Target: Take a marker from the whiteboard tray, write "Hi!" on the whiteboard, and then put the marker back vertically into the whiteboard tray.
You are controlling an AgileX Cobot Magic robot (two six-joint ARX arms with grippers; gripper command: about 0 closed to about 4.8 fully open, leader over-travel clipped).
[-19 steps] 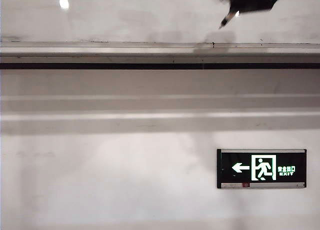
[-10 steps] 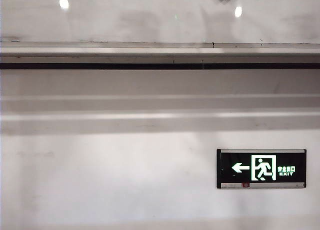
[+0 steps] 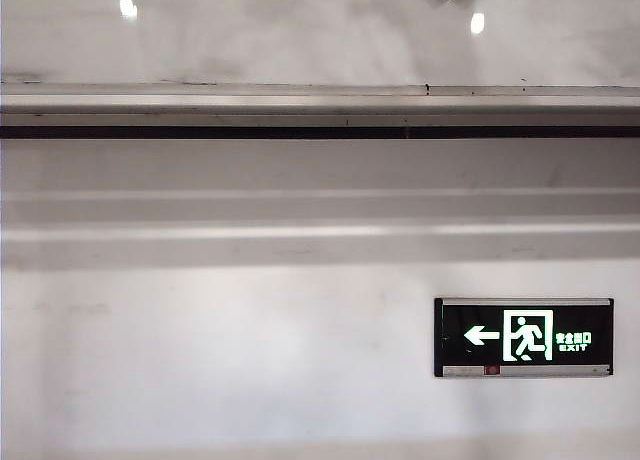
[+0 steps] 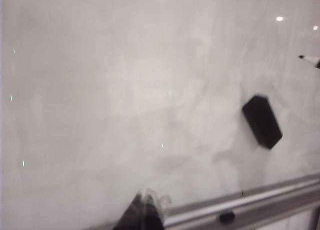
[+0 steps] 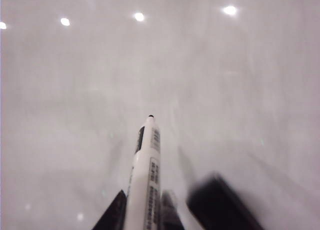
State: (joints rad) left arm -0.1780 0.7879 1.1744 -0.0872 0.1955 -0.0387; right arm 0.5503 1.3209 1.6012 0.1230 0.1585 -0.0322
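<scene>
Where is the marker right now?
The marker is clamped in the right gripper, its uncapped tip aimed at the whiteboard beside a black eraser. In the left wrist view only its tip shows, above the whiteboard tray.

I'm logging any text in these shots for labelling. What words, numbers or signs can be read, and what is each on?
"EXIT": on the black-and-green exit sign on the dull wall, beside a white left-pointing arrow and a running-figure pictogram.
Small characters above "EXIT" on that sign: too small to read.
Black print on the white-barrelled marker held in the right gripper: blurred, unreadable.
Glossy whiteboard: no writing visible.
Left gripper: no text.
</scene>
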